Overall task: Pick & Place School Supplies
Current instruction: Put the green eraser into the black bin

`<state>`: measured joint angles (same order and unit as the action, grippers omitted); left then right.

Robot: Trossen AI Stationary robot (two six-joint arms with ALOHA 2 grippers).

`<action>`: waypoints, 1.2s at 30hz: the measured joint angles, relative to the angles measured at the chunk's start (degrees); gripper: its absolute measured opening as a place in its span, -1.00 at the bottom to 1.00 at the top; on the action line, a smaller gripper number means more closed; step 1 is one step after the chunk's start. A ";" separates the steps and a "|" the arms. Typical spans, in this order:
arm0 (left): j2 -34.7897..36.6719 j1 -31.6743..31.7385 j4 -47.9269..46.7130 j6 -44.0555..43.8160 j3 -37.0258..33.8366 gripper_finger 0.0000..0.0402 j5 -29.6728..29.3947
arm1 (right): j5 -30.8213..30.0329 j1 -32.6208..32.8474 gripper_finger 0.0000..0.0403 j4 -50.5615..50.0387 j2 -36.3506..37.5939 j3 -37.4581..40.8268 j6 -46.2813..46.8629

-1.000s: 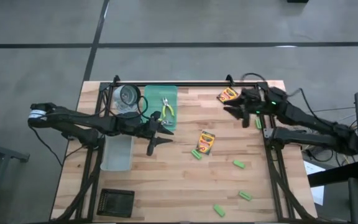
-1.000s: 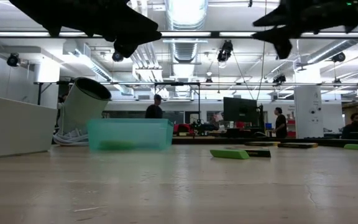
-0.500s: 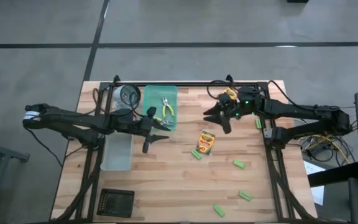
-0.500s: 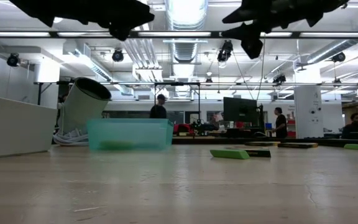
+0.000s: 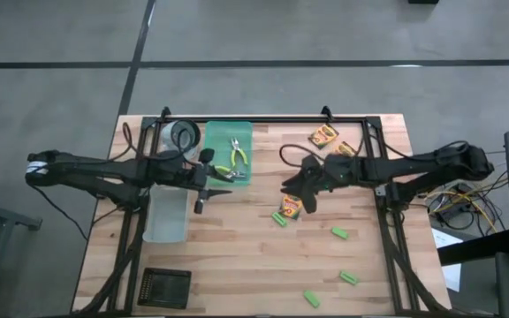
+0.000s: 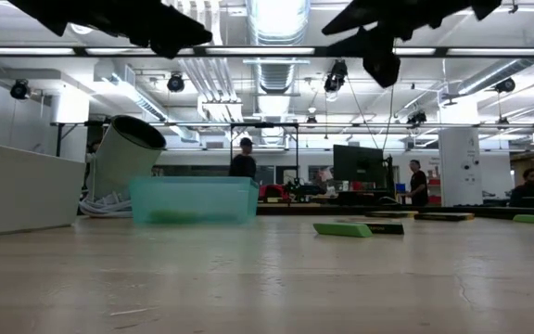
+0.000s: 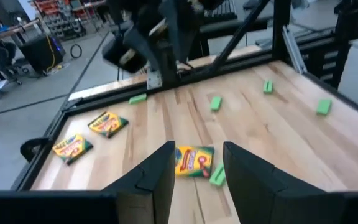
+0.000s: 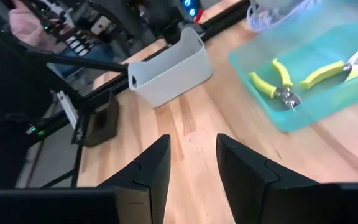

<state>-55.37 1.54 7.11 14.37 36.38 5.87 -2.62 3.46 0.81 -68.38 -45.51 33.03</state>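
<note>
My right gripper (image 5: 294, 196) hangs open in the air above the table's middle, right over one yellow-orange crayon box (image 5: 290, 210) that lies flat on the wood. Two more crayon boxes (image 5: 323, 134) lie flat near the far right. Pliers with yellow-green handles (image 8: 309, 78) lie in the teal tray (image 5: 228, 132). Several green blocks (image 5: 339, 233) lie scattered over the table's right half. My left gripper (image 5: 212, 190) is open and raised beside the tray, with nothing between its fingers (image 7: 160, 171).
A clear bin (image 5: 166, 216) stands left of the tray, a black grid-topped block (image 5: 164, 287) at the near left. A cylinder (image 5: 182, 134) with a coiled cord stands at the far left. A black frame rail (image 5: 263, 118) runs along the far edge. People stand in the room behind.
My right gripper has swung from the table's far right toward the middle and now hangs over the middle crayon box. My left gripper has drawn back a little toward the left edge and rolled about its own axis. No object has moved.
</note>
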 joint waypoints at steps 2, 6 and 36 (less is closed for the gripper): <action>-0.13 0.03 -0.82 0.71 0.00 -0.30 0.00 | -4.92 3.26 -0.41 -0.01 0.00 -0.33 0.01; -0.27 0.31 -1.17 2.17 0.00 -0.30 0.00 | -14.46 9.72 -0.46 -0.03 -0.71 -1.23 -0.24; -0.24 0.98 -7.27 4.85 -0.09 -0.30 0.00 | -44.69 22.99 -0.81 -30.61 -31.98 -33.32 3.34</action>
<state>-55.61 2.52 -0.16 19.22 36.29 5.87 -47.31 26.45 -29.80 -100.36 -78.83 36.37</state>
